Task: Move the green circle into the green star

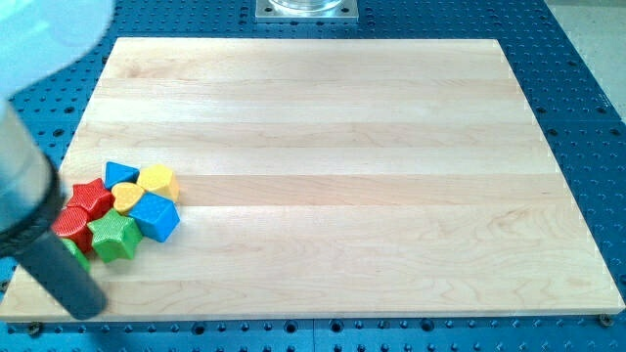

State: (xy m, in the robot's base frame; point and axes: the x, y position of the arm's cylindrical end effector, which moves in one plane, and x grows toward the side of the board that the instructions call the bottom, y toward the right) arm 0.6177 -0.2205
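A tight cluster of blocks lies at the lower left of the wooden board (pixel 333 147). The green star (pixel 113 238) sits at the cluster's bottom. A small piece of another green block (pixel 78 256), likely the green circle, shows just left of the star, mostly hidden behind my rod. My rod comes down from the view's upper left, large and blurred. My tip (pixel 86 305) is near the board's bottom-left edge, just below and left of the green blocks.
The cluster also holds a blue triangle-like block (pixel 120 173), a yellow block (pixel 157 181), a red star (pixel 90 198), a second yellow block (pixel 127 198), a blue cube (pixel 156 218) and a red block (pixel 70 223). A blue perforated table (pixel 577 59) surrounds the board.
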